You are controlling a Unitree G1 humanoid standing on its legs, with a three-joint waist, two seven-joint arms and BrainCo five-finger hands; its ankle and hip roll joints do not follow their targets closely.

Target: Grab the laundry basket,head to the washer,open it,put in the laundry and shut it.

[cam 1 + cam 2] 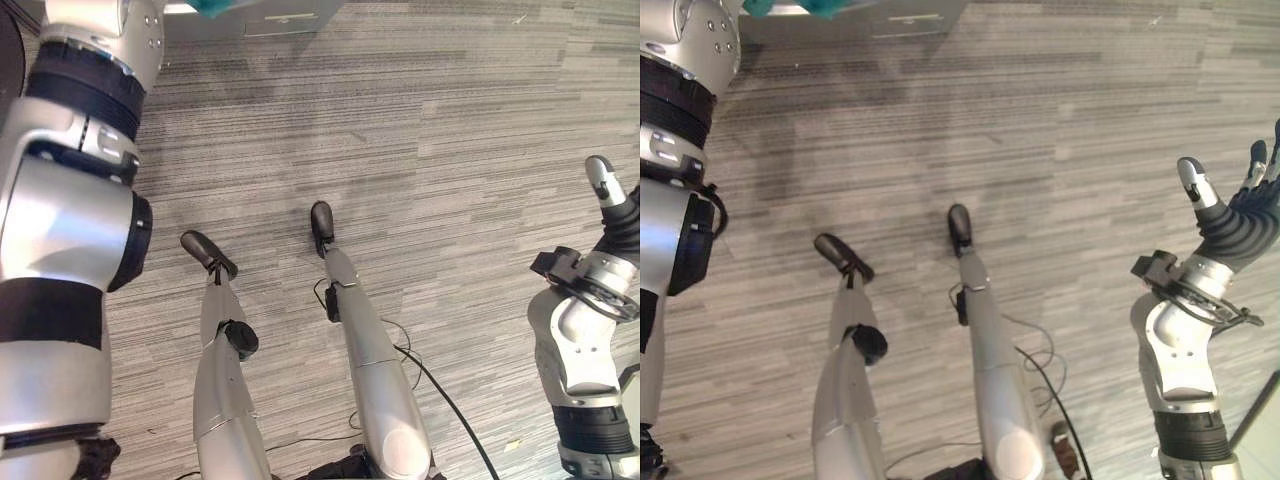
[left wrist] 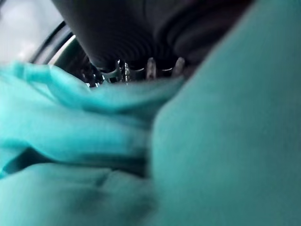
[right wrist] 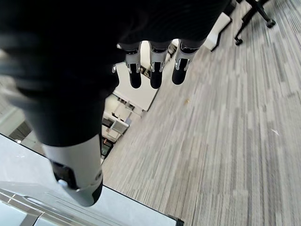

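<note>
- Cloth (image 2: 94,136), teal, bunched in soft folds, sits right against the left hand (image 2: 141,68) in the left wrist view; a scrap of the same teal shows at the far left top edge of the head views (image 1: 820,8).
- Left hand state: cannot tell. Fingertips show just past the folds, the rest is buried in fabric, so whether they curl round it is hidden.
- Behind the cloth a dark curved rim (image 2: 56,40) shows, probably the washer opening; not certain.
- Handling guess: light, limp, no stiffness, not fragile. It will sag and trail, and can snag on an edge or slip out of a loose grasp. Best taken by a thick bunch of folds, not a single layer or a hanging corner.
- Right hand (image 1: 1230,205) is raised at the right, well apart from the cloth, fingers straight and loosely spread, holding nothing; right wrist view agrees (image 3: 153,66).
- Floor (image 1: 420,150) is striped grey carpet, bare and wide in the middle and right, plenty of room to step or swing the right arm.
- Edges to mind: pale cabinet front (image 1: 290,18) at far top, close to where the left arm reaches; a pale panel edge (image 3: 131,202) near the right hand.
- Basket: not spotted.
</note>
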